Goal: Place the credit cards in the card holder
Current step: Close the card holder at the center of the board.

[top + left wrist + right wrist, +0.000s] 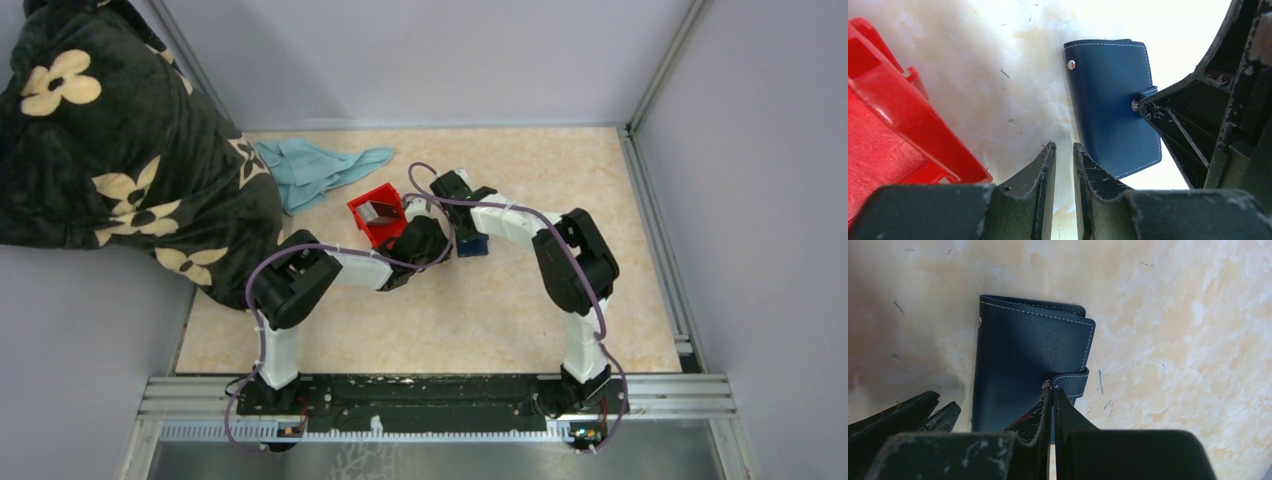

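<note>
Navy card holder, white edge stitching

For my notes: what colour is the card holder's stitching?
White, on the card holder; right wrist view.

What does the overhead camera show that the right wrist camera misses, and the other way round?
Only overhead: the red bin holding the credit cards, the blue cloth, the flowered blanket, and the whole left arm and right arm. Only the right wrist: the snap tab and pale stitching, with shut jaws at the tab. Both: the navy card holder on the marbled table.
</note>
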### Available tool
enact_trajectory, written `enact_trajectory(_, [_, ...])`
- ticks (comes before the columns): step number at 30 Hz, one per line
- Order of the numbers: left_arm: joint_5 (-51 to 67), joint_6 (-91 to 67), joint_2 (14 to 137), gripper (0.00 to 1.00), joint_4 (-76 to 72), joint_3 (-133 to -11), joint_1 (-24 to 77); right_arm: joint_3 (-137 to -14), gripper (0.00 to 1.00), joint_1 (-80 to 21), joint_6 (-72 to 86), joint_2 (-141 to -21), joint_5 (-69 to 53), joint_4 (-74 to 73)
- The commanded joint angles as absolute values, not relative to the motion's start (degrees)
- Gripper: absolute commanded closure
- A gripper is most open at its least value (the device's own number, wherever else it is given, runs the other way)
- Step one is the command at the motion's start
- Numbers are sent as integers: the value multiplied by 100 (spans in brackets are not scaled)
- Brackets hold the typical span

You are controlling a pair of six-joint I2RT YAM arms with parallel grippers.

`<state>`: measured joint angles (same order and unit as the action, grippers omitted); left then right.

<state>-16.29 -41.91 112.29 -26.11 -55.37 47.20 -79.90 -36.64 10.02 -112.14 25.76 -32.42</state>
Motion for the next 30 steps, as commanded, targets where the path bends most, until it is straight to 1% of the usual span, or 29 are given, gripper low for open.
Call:
enact_trajectory(1, [-1508, -4091, 11426, 74, -2478, -5644, 4698, -8052, 100, -3744, 954, -11042, 2478, -3243])
enact_trajectory(30, [-1310, -4047, 11761, 74, -2572, -5834, 4707, -8513, 100, -3748, 826, -11716, 2190, -3553])
